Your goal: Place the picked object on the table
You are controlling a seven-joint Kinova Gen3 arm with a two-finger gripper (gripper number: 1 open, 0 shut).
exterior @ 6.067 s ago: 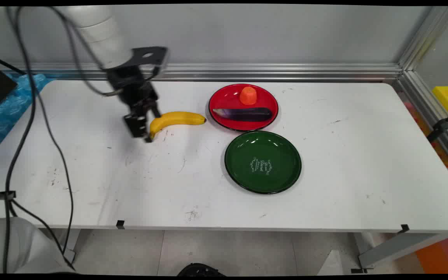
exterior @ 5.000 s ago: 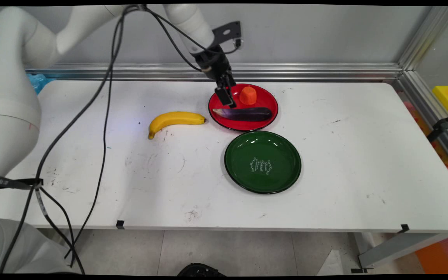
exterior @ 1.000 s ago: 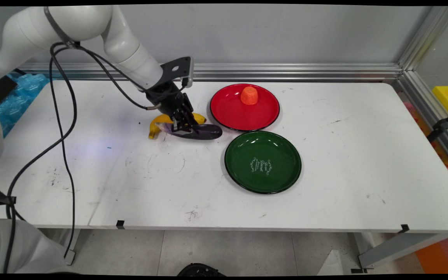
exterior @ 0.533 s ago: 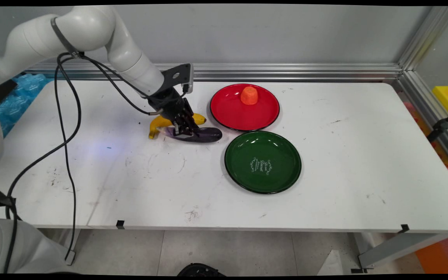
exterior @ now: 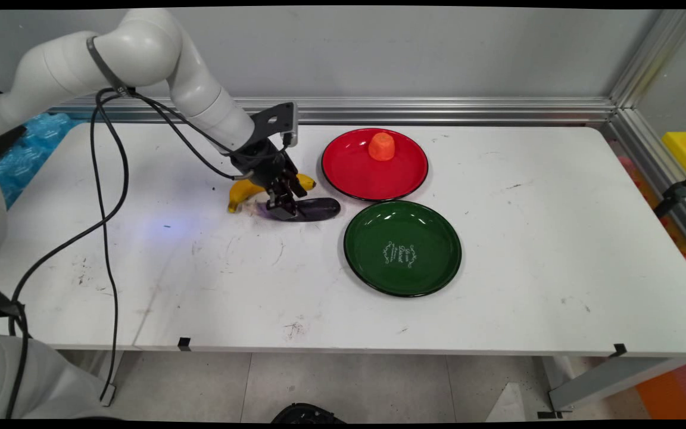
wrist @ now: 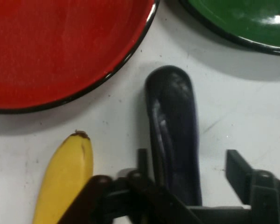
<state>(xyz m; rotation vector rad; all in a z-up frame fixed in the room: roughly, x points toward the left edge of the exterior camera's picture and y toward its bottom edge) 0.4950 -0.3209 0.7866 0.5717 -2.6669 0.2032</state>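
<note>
A dark purple eggplant [exterior: 319, 208] lies on the white table [exterior: 498, 208], just in front of a yellow banana [exterior: 240, 192] and left of two plates. My gripper [exterior: 283, 208] stands low over the eggplant's left half. In the hand view the eggplant [wrist: 172, 121] runs up between the gripper's [wrist: 189, 162] two fingers, which are open: the left finger is next to it and the right one stands clear. The banana [wrist: 65, 177] lies just to the left.
A red plate [exterior: 355, 176] with a small orange piece [exterior: 382, 146] on it sits right of the banana. A green plate [exterior: 373, 229] lies in front of it. Both rims, red [wrist: 107, 77] and green [wrist: 224, 35], lie close beyond the eggplant's tip.
The eggplant went from the red plate to the table beside the banana. In the last second the gripper sank with it onto the table and its fingers spread apart.
</note>
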